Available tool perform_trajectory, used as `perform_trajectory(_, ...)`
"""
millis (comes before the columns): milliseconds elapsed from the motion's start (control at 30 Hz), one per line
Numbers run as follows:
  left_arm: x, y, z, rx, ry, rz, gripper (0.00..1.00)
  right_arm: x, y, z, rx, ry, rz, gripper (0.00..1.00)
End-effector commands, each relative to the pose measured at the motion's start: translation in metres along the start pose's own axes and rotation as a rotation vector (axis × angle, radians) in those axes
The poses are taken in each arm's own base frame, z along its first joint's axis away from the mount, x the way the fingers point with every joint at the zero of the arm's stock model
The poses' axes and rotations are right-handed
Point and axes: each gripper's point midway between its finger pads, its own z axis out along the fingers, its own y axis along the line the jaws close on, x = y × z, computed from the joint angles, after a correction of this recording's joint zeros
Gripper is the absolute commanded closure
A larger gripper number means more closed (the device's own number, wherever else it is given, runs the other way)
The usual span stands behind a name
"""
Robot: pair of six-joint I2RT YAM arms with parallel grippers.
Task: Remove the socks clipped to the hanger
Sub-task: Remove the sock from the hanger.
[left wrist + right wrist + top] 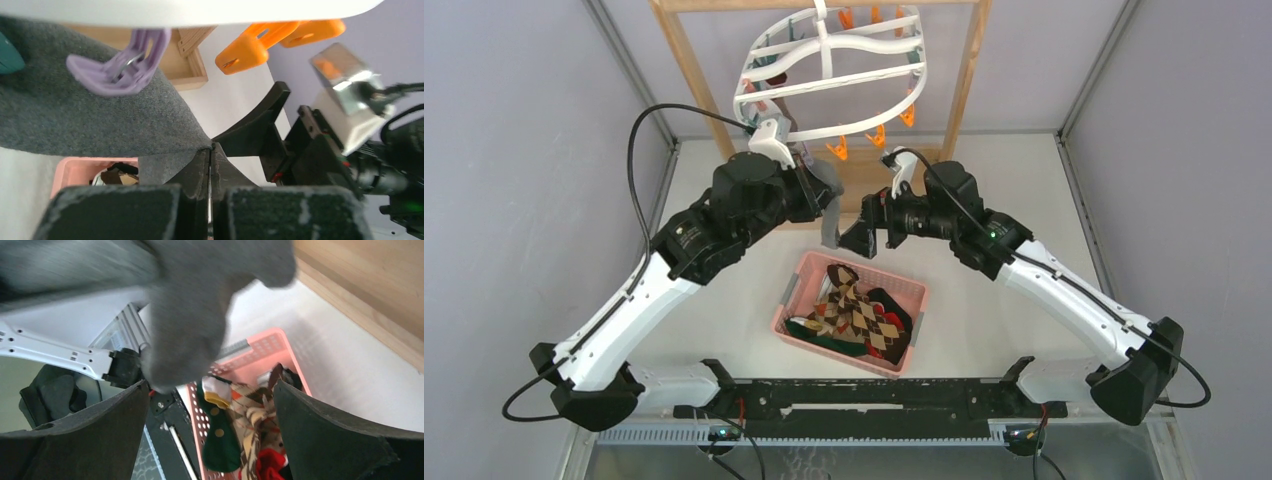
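Two robot arms reach up under a white plastic hanger [824, 85] that hangs inside a wooden frame [969, 80] at the far side of the table [1024, 200]. One grey sock [100, 120] is held by the left gripper, off the empty purple clip [125, 70], and orange clips [837, 150] dangle empty along the near rim.

In the left wrist view the sock passes behind the purple clip to the tips of the left gripper [210, 150]. That gripper's jaws are pressed tightly together. The lower edge of the fabric is caught between the fingertips.

The right gripper [210, 385] faces the left one from the other side, its jaws spread wide and holding nothing. In the right wrist view the sock's blurred toe hangs just above the gap between the two fingers, and no contact can be seen.

In the overhead view the sock hangs between the two grippers, above the far end of a pink basket [904, 290] on the table. Several socks [859, 315] lie heaped in the basket, among them brown argyle, green and red ones.
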Motion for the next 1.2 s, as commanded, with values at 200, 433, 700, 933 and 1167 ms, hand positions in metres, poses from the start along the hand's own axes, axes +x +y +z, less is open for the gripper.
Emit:
perform_trajectory(200, 0.007, 0.002, -0.013, 0.018, 0.004, -0.039, 1.0, -0.049, 0.053, -0.001, -0.15, -0.176, -0.109, 0.0)
perform_trajectory(433, 0.005, -0.001, -0.022, 0.042, -0.004, -0.062, 1.0, -0.033, 0.029, 0.02, -0.002, -0.087, -0.113, 0.0)
perform_trajectory(700, 0.013, -0.002, -0.028, 0.06, 0.008, -0.094, 1.0, -0.044, 0.033, 0.035, -0.009, -0.095, -0.142, 0.11)
perform_trajectory(933, 0.018, 0.007, -0.029, 0.031, 0.012, -0.094, 0.98, -0.041, 0.04, 0.035, -0.048, -0.072, -0.143, 0.78)
perform_trajectory(1167, 0.014, 0.02, -0.028, -0.018, -0.015, -0.093, 0.71, -0.028, 0.041, 0.028, -0.038, -0.044, -0.154, 1.0)
